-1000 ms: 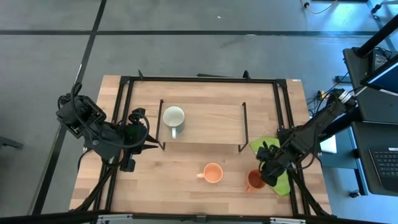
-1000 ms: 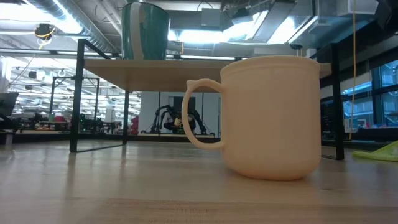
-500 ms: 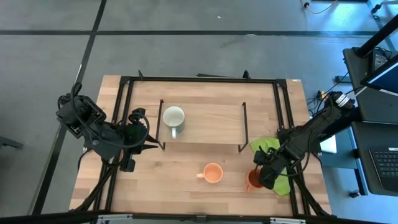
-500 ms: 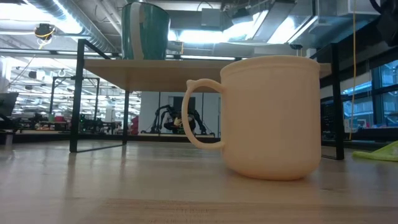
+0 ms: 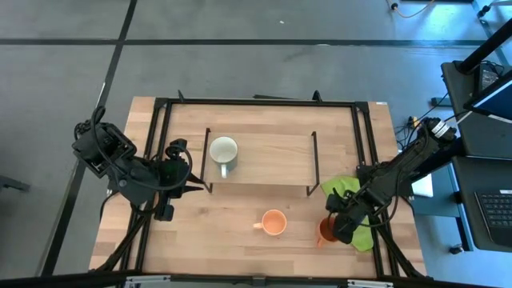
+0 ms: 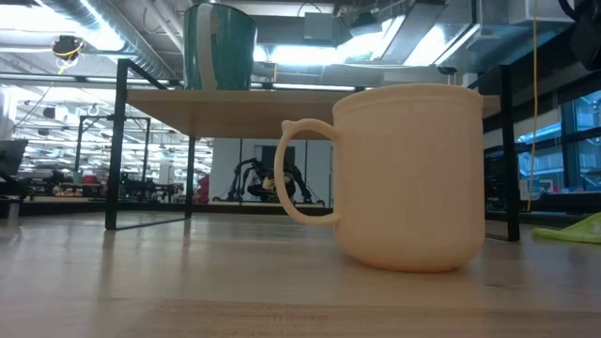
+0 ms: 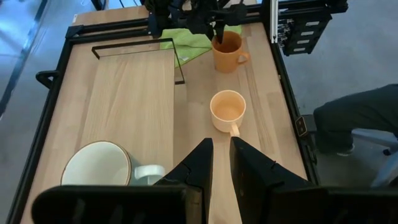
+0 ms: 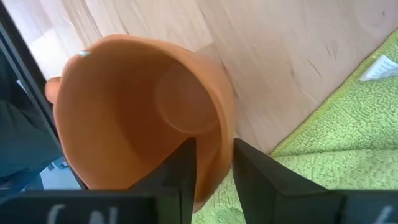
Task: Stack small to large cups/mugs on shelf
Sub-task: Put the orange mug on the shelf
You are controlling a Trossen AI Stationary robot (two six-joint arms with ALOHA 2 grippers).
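Beside the lime cloth (image 5: 356, 232), right claw (image 8: 208, 158) straddles the dark-orange mug's (image 8: 137, 112) rim; no readable writing.

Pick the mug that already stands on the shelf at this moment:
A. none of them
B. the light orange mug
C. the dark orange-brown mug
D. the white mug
D: in the high view the white mug stands on the shelf, while the light orange mug and the dark orange-brown mug, at the right gripper, are on the tabletop.
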